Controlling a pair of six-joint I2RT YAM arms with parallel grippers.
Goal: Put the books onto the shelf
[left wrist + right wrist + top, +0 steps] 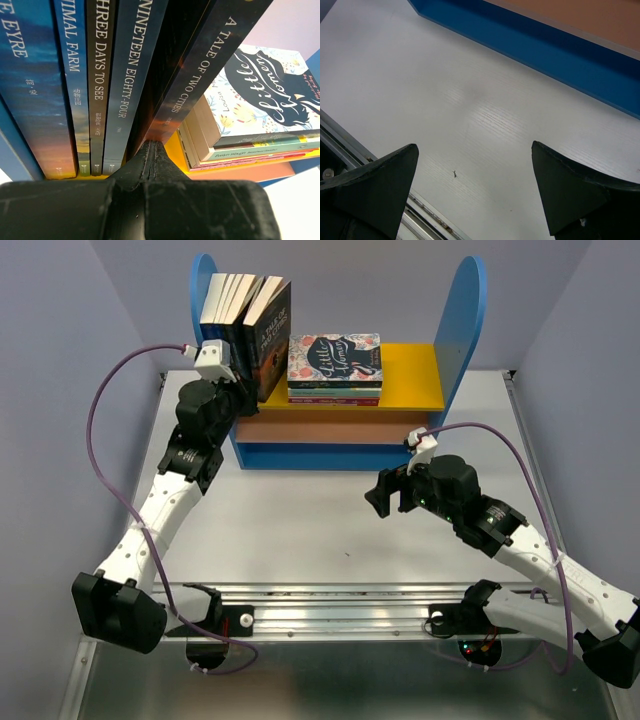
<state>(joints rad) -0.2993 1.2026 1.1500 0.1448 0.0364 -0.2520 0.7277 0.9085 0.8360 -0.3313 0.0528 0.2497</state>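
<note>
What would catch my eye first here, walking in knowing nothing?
Probably the blue-sided shelf, where five dark paperbacks stand packed at the left end of its yellow board, next to a flat stack topped by a floral Little Women. The left pincer is shut, right at the foot of those upright books, while the right pincer hangs wide open over the white table in front.

Your right gripper [474, 146] hangs over the white table [410, 70], its two black fingers [375, 185] spread wide, with a small dark mark [455, 174] on the surface between them. Ahead of you, the shelf [545, 45] shows its blue base crossing diagonally, its brownish board [580, 15] behind.
</note>
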